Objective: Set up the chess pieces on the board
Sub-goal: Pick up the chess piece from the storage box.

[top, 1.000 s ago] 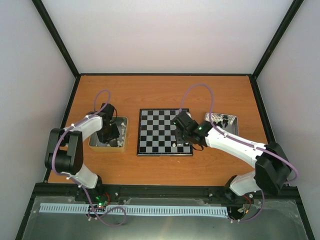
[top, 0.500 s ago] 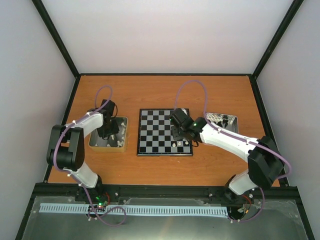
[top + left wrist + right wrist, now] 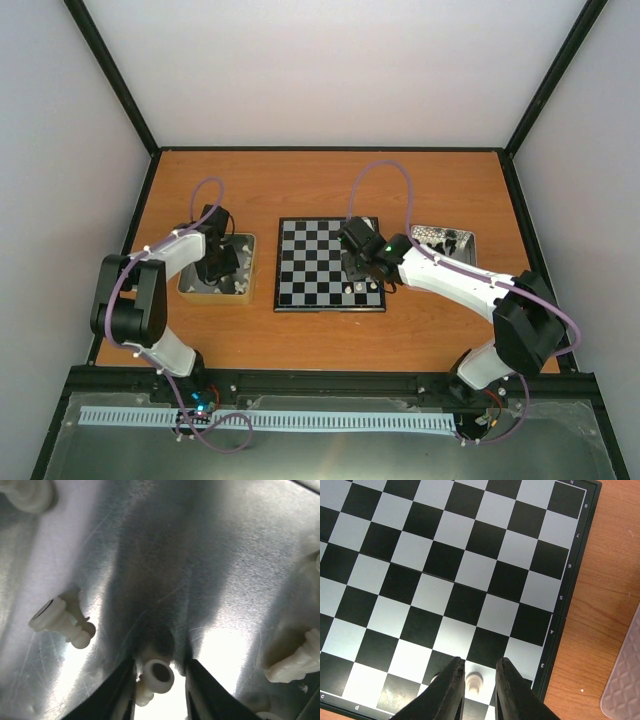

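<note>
Everything turns on the gaps between the fingers. The left end effector is down inside the left tin, its fingers parted on either side of a cream-white piece. That piece lies on its side with the hollow round base turned toward the camera, and its long axis runs back between the fingers. A bright gap shows on one side, so I judge it straddled rather than pinched. Its head end shows beside the left finger, and deep shadow blurs where the near finger meets it. Other white pieces lie well apart on the tin floor, such as one toppled to the left. The right end effector hangs over the board at its near right corner. Its fingers are narrowly parted around a white pawn that stands upright on a pale square. I cannot tell whether they grip it, though the tips and the pawn are in view. A second white piece peeks from behind one finger. The right tin sits beside the board on the tabletop.
</note>
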Available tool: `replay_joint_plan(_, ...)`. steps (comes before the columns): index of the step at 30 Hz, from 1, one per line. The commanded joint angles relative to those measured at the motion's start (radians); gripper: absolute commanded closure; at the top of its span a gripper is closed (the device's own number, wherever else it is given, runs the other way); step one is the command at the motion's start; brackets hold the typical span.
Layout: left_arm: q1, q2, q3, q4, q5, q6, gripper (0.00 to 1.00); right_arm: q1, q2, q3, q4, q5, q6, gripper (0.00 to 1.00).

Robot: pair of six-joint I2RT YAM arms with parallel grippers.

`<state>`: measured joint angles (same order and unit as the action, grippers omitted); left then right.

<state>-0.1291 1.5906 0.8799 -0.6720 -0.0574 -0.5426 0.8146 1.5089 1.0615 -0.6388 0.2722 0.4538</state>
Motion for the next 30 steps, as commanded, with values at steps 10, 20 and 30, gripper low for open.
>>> replay_joint_plan(10,0.006,0.019,0.008,0.034,0.021,0.002,0.91,0.000,0.019,0.052,0.023,0.001,-0.015,0.80)
replay_joint_plan(20,0.006,-0.149,0.004,0.018,0.138,-0.117,0.93,0.000,-0.029,0.017,0.263,-0.246,-0.082,0.80)
replay_joint_plan(30,-0.005,-0.391,-0.140,0.276,0.691,-0.587,0.91,0.042,0.057,0.051,0.621,-0.588,-0.058,0.62)
